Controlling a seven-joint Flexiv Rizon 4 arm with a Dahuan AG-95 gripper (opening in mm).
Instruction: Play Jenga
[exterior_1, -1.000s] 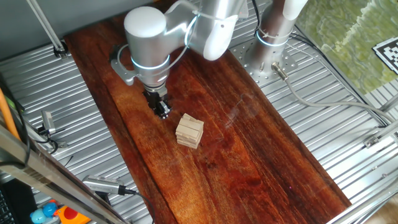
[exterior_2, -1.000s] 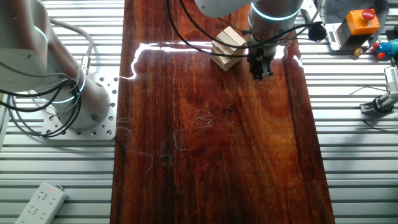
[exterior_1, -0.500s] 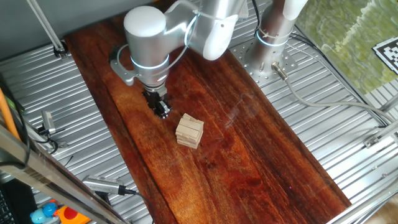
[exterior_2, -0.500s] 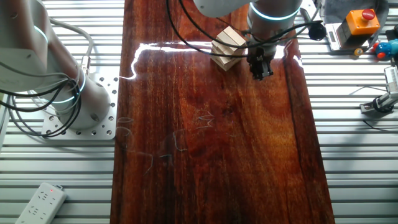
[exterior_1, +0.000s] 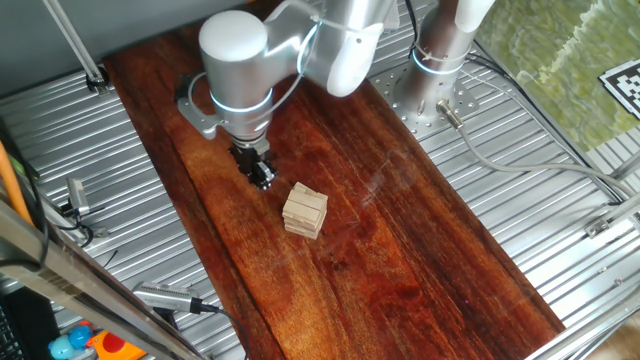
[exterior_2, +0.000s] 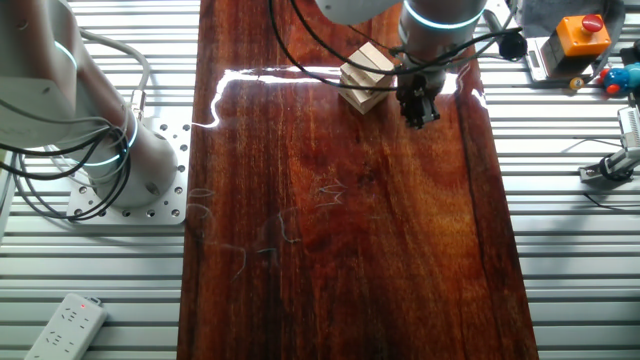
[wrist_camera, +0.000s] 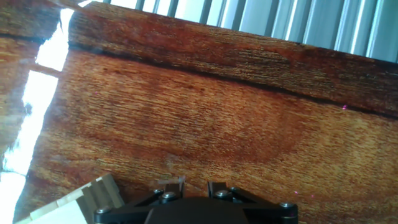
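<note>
The Jenga stack (exterior_1: 305, 210) is a small pile of pale wooden blocks in crossed layers, standing on the dark wood board (exterior_1: 420, 250). My gripper (exterior_1: 262, 180) hangs just up and left of it, close to the board and apart from the blocks. In the other fixed view the gripper (exterior_2: 418, 112) is right of the Jenga stack (exterior_2: 366, 75) with a small gap. In the hand view a corner of the stack (wrist_camera: 68, 202) shows at the lower left, beside the gripper (wrist_camera: 194, 185). The fingers stand close together, nothing between them.
Ribbed metal table surface surrounds the board (exterior_2: 340, 230). A second arm's base (exterior_2: 120, 160) with cables stands at the left. An orange button box (exterior_2: 580, 35) and a power strip (exterior_2: 65, 325) lie off the board.
</note>
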